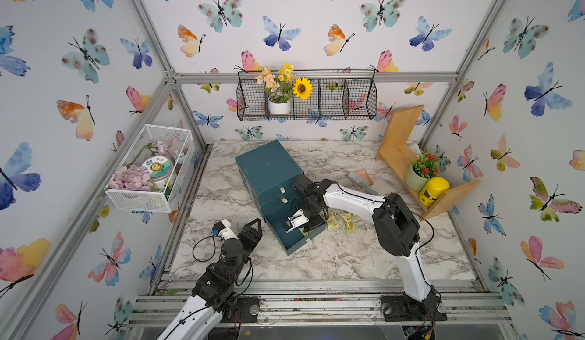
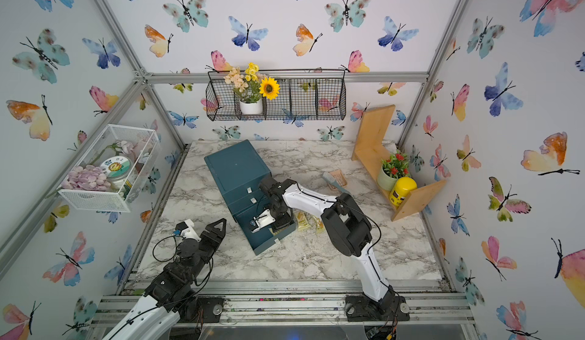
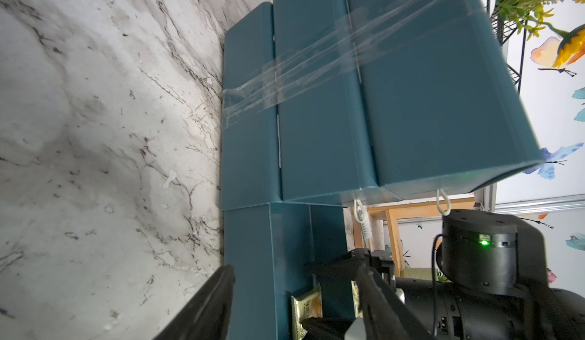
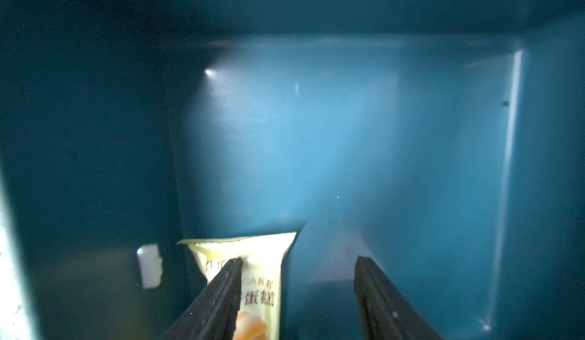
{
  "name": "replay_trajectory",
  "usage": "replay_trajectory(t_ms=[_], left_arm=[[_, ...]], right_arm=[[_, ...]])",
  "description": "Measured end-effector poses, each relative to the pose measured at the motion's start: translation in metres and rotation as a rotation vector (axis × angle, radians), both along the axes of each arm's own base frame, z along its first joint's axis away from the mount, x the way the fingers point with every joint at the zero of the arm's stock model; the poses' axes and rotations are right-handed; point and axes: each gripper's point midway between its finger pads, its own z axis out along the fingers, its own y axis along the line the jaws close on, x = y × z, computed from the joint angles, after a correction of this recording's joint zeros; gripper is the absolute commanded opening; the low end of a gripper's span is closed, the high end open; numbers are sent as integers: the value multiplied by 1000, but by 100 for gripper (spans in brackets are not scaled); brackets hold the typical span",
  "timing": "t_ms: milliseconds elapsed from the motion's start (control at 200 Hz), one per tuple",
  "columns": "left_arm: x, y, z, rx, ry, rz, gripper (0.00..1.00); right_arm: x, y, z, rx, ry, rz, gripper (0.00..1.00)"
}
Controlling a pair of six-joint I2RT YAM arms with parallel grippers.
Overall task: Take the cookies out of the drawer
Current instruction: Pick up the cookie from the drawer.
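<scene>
The teal cabinet (image 1: 269, 167) stands mid-table with its bottom drawer (image 1: 291, 246) pulled out. My right gripper (image 1: 311, 224) reaches down inside it. In the right wrist view the right gripper (image 4: 297, 275) is open. One pale yellow cookie packet (image 4: 262, 278) lies on the drawer floor beside one finger, ungripped. Two more yellow cookie packets (image 1: 332, 221) (image 2: 302, 221) lie on the marble just right of the drawer. My left gripper (image 1: 252, 231) (image 3: 296, 291) hovers open and empty at the drawer's left side. From there a packet (image 3: 307, 306) shows inside the drawer.
A pink-and-teal brush (image 1: 361, 180) lies right of the cabinet. A wooden shelf (image 1: 402, 161) at the right holds a potted plant (image 1: 421, 172) and a yellow jar (image 1: 433, 191). A white basket (image 1: 148, 170) hangs on the left wall. A wire basket (image 1: 307, 100) hangs at the back.
</scene>
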Motion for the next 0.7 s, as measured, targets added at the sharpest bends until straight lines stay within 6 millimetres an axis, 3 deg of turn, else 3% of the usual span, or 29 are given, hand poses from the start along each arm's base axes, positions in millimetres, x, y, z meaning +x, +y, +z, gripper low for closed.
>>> replay_trajectory(t_ms=[290, 546, 701], left_arm=[[1, 0, 2, -5, -8, 0, 67], [0, 0, 5, -16, -19, 1, 67], [0, 0, 6, -17, -20, 1, 67]], right_arm=[[8, 3, 0, -3, -48, -19, 58], [37, 35, 14, 123, -162, -108, 56], [38, 44, 19, 169, -142, -147, 56]])
